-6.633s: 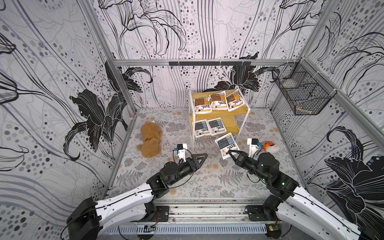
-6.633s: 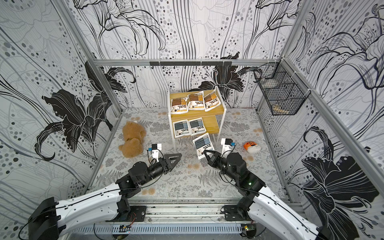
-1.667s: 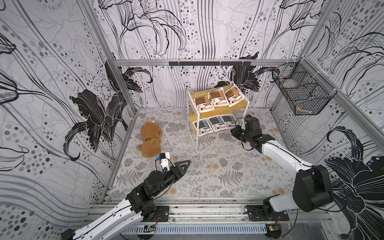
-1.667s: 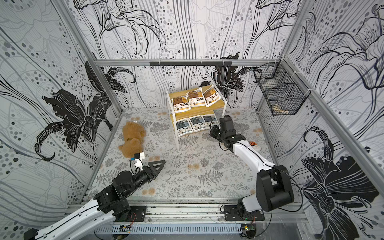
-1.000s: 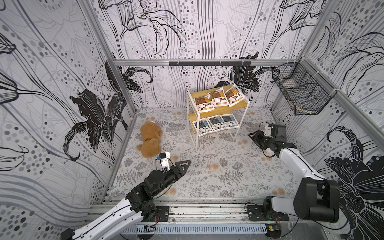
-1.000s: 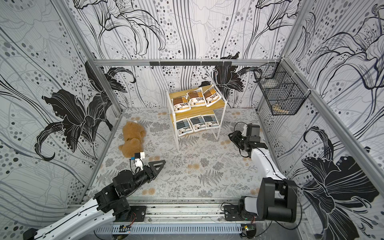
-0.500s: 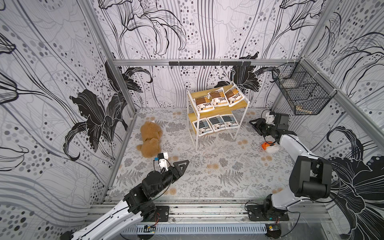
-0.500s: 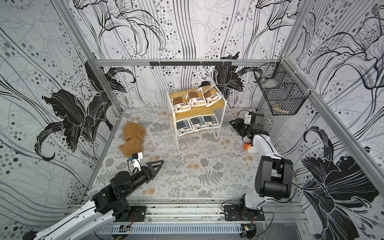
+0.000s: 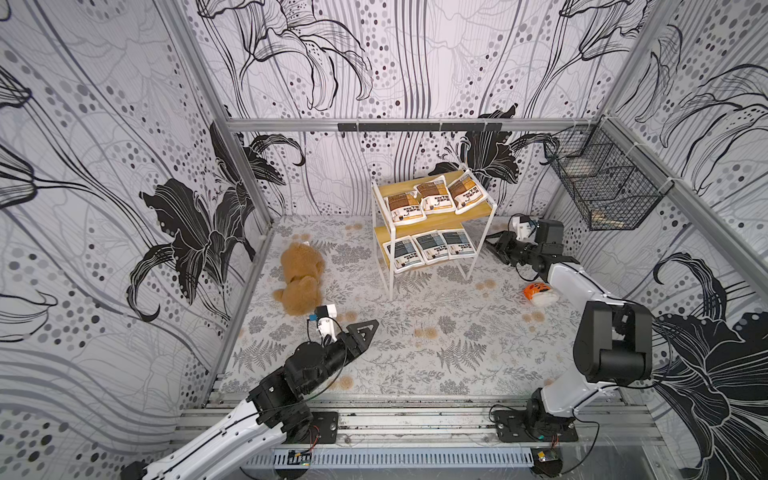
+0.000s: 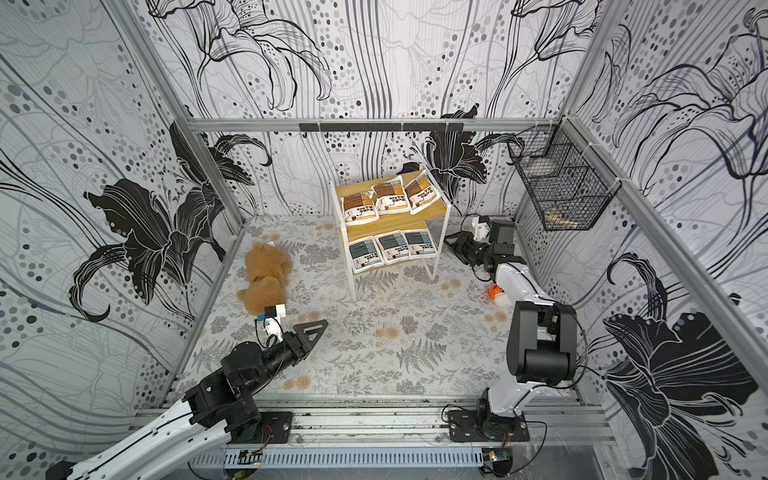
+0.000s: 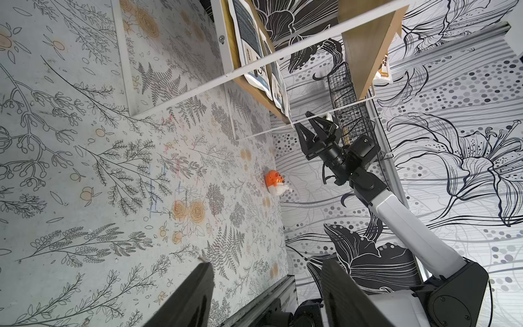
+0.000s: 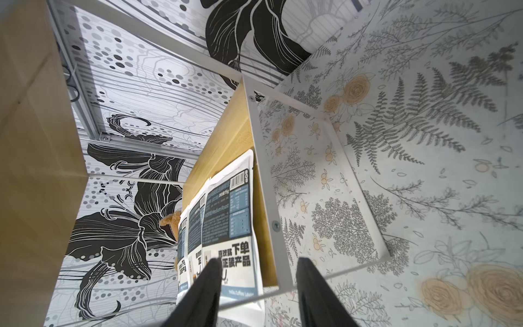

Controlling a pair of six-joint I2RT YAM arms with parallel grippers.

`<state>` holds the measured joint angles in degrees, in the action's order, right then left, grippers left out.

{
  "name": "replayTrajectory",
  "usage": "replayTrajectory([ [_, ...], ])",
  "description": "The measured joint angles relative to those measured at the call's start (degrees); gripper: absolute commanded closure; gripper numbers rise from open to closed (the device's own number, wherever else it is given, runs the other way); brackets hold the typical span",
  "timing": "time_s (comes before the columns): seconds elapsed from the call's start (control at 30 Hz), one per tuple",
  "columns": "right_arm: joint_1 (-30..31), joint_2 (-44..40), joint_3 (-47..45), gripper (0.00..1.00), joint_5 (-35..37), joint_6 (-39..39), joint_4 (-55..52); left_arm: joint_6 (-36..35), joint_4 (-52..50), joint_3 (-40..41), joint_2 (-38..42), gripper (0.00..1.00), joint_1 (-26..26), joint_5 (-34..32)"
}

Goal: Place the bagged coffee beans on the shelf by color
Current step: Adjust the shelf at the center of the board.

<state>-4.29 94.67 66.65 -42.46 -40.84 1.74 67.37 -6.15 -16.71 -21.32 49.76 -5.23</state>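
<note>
We moved right claw (image 9: pixel 491 249) back beside yellow two-tier white-framed shelf (image 9: pixel 388 189), jaws apart, empty; left claw (image 9: pixel 370 328) likewise apart, empty.

The shelf (image 9: pixel 419 227) has yellow boards in a white frame; three pouches (image 9: pixel 434 199) are white with brown-orange panels and black lettering, three other pouches (image 9: pixel 431 247) white with grey-blue panels. The bear (image 9: pixel 300 272) is brown, the toy (image 9: pixel 538 292) orange and white, the wire basket (image 9: pixel 602 187) black. The walls (image 9: pixel 124 166) show black and grey lilies and dots on white, the floor (image 9: pixel 415 316) grey ferns and pale orange blossoms.
</note>
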Motion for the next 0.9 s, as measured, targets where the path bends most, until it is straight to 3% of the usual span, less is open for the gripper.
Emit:
replayTrajectory([
  [0.3, 2.9, -1.8, -5.3, 0.53, 1.1, 0.0, 2.5, -0.8, -0.9, -0.3, 0.5, 0.34, 0.0, -0.3],
  [0.63, 10.6, -11.9, -15.1, 0.53, 3.2, 0.0, 3.0, -1.7, -0.8, -0.3, 0.0, 0.34, 0.0, -0.4],
  [0.7, 10.9, -13.7, -15.8, 0.52, 3.7, 0.2, 2.0, -1.7, -0.8, -0.3, -0.6, 0.34, 0.0, -0.5],
  [0.77, 10.9, -15.0, -15.9, 0.50, 4.8, 1.5, 0.2, -1.9, -0.8, -0.3, -1.2, 0.26, 0.0, -0.9],
  [0.9, 7.8, -17.1, -16.5, 0.45, 5.3, 3.1, -3.4, -2.1, -1.7, -1.2, -2.7, 0.25, 0.0, -2.5],
])
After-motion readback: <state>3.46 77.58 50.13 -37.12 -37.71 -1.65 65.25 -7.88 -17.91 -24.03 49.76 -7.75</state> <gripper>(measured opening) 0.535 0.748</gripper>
